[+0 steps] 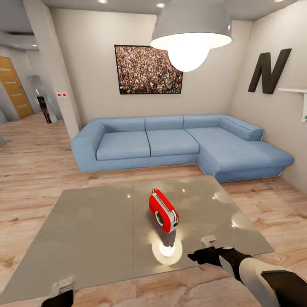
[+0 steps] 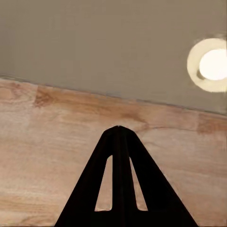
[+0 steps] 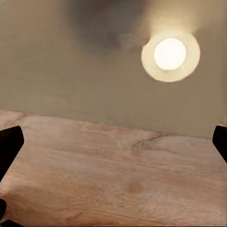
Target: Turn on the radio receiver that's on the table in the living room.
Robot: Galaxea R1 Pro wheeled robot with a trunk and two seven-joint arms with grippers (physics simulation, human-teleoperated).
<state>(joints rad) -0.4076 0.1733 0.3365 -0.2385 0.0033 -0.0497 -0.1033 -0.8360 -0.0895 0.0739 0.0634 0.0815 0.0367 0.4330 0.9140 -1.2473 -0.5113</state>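
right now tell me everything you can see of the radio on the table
The radio receiver is small and red with rounded corners, a white-silver band along its side and a thin handle on top. A round dial with a dark green centre sits on its face. It looks like glossy plastic. It stands upright near the middle of the table, on the glossy grey top, turned at an angle. Nothing else touches it; the right gripper is short of it.

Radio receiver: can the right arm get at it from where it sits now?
Probably yes. The radio receiver stands alone mid table, nothing between it and the right gripper, which hangs at the table's near edge with jaws spread wide. It still has to extend forward.
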